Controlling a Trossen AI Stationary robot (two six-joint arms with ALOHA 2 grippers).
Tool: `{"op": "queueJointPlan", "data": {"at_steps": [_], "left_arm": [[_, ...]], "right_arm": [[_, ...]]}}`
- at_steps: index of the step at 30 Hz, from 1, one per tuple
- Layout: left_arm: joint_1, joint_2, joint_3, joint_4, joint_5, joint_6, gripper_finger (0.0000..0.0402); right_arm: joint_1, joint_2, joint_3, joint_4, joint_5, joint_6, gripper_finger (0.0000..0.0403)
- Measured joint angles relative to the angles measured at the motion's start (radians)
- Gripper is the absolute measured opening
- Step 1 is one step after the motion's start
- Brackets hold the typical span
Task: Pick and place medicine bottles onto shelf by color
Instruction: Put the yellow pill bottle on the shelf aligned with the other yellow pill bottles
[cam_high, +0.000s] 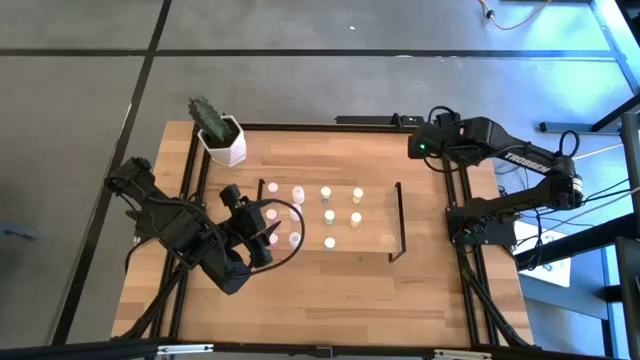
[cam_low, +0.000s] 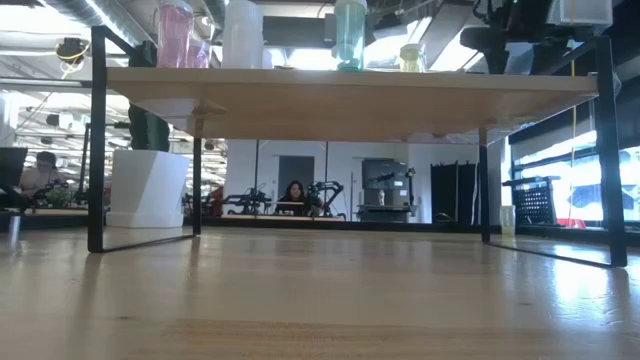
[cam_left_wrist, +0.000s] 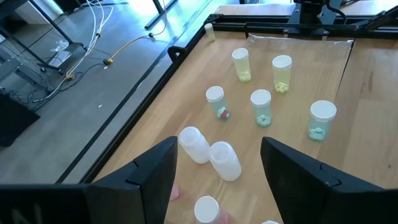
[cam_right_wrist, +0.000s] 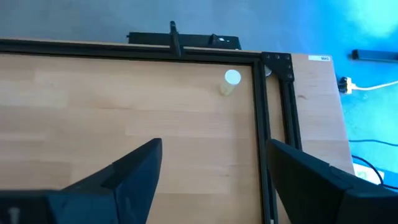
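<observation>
1. Setting: a robotics lab in an open-plan office.
2. Evidence, low view: glass partitions (cam_low: 330, 170) at centre; further robot arms (cam_low: 325, 195) on benches beside a seated person (cam_low: 294, 195); exposed ceiling ducts (cam_low: 75, 12) at upper left.
3. Evidence, high view: grey tiled floor (cam_high: 300, 80) around a wooden table (cam_high: 330, 290) edged with black framing; loose cables (cam_high: 500, 14) at upper right.
4. Evidence, left wrist view: cables (cam_left_wrist: 93, 37) trailing over the floor at upper left.

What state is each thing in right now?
left gripper: open, empty, over the shelf's left end
right gripper: open, empty, at the table's far right corner
shelf: holds upright bottles in columns
stray yellow bottle: upright on the table, off the shelf
</observation>
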Motion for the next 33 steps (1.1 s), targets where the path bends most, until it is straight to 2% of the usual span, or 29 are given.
{"op": "queueJointPlan", "data": {"at_steps": [5,18,29,33], "left_arm": [[0.000,0.000,0.000,0.000,0.000,0.000,0.0224],[0.000,0.000,0.000,0.000,0.000,0.000,0.0224],[0.000,0.000,0.000,0.000,0.000,0.000,0.0224],[0.000,0.000,0.000,0.000,0.000,0.000,0.0224]], "right_arm": [[-0.044,0.023,0.000,0.009,0.005,-0.006,0.0287],[-0.204,0.087,0.000,0.024,0.005,-0.174,0.0287],[-0.332,0.246,0.000,0.085,-0.007,-0.399,0.0287],[-0.384,0.307,0.000,0.138,-0.060,-0.481,0.0287]]}}
